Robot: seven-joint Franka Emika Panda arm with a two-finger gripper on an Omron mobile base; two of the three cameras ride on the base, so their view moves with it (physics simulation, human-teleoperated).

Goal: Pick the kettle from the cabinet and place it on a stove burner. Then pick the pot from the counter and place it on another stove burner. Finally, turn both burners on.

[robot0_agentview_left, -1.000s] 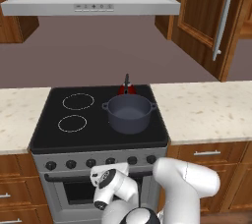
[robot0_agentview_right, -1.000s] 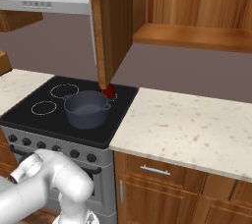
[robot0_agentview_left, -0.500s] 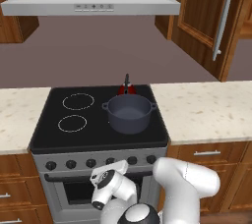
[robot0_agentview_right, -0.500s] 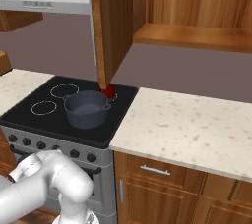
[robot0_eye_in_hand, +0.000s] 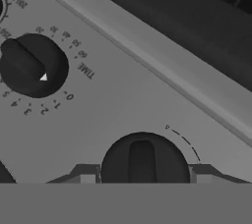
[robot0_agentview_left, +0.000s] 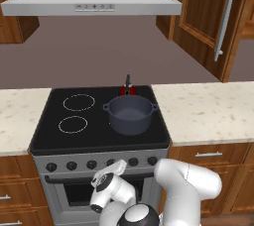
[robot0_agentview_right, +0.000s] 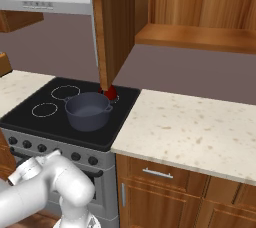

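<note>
Jaws spread on either side of a black knob (robot0_eye_in_hand: 142, 161), I see the pot (robot0_agentview_left: 130, 114) and kettle (robot0_agentview_left: 127, 89) already on the stove (robot0_agentview_left: 49, 136), burners left to turn on.

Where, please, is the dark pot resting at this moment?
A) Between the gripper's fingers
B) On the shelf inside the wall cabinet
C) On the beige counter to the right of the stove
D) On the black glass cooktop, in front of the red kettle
D: the pot sits on the cooktop, with the kettle just behind it, while the gripper is down at a front knob.
</note>
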